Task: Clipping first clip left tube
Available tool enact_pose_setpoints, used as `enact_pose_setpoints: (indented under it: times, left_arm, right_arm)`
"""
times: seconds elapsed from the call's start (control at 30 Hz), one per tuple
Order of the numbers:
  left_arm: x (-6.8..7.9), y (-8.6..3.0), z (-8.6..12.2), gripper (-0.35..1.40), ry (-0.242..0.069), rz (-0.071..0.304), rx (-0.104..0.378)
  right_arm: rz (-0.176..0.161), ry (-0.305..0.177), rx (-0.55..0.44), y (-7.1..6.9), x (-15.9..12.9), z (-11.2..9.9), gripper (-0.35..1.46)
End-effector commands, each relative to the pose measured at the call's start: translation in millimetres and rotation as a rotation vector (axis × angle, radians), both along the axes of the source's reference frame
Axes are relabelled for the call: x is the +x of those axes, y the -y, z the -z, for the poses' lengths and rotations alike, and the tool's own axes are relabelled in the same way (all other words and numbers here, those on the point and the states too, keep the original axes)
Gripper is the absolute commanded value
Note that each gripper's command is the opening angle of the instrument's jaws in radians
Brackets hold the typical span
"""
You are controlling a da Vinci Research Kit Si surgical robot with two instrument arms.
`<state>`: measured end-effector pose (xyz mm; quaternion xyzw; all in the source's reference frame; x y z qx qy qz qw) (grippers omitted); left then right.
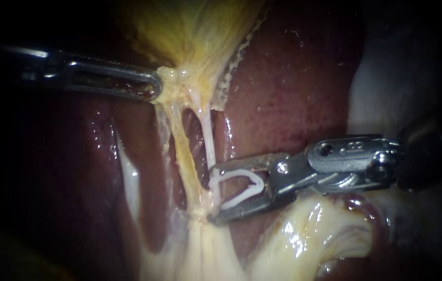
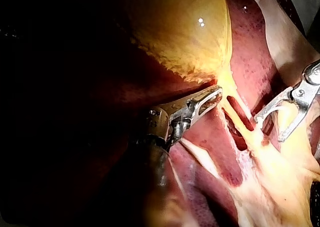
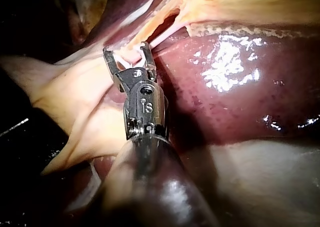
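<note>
Dark red, glistening liver fills the background behind everything. Over its upper part hangs the yellow gallbladder, narrowing downward to a pale neck. Below, a mound of pale fatty tissue spreads out.

Your left instrument comes in from the left. Its slotted jaws lie closed on the gallbladder at the neck, holding it up and taut. Your right instrument comes in from the right. Its jaws stand wide apart and carry an open white clip between them, its mouth facing the tubes.

Two thin strands run from the neck down to the pale tissue, with a dark window between them. The left tube is the thicker, yellowish one. The right tube is thinner and whiter, and its lower end meets the tip of the upper jaw. The left tube lies just beyond the jaw tips, not inside the clip.

You appear to be at the approach, before closing. The next move likely calls for advancing the open clip until it straddles only the right tube, keeping the left tube out of the mouth. Whether the lower jaw tip is clear of tissue cannot be told.
</note>
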<state>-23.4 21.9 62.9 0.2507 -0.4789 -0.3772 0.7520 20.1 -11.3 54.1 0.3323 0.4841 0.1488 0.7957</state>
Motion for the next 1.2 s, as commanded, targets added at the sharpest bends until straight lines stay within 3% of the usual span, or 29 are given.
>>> enact_pose_setpoints:
  times: [0.03,0.3,0.6,1.2]
  left_arm:
    - [0.0,0.0,0.0,-0.35,0.000,0.000,0.000]
    - [0.0,0.0,0.0,-0.35,0.000,0.000,0.000]
    - [-0.2,0.1,-0.1,-0.35,-0.001,0.001,-0.001]
    - [-0.4,0.2,-0.2,-0.35,0.002,-0.003,0.000]
  right_arm:
    - [0.002,0.000,0.001,0.0,0.1,-0.1,0.46]
    - [0.001,-0.001,0.004,0.1,0.7,-1.1,0.45]
    - [0.017,-0.003,0.024,0.2,1.2,-3.7,0.44]
    - [0.033,-0.009,0.027,-1.5,1.3,-6.5,0.43]
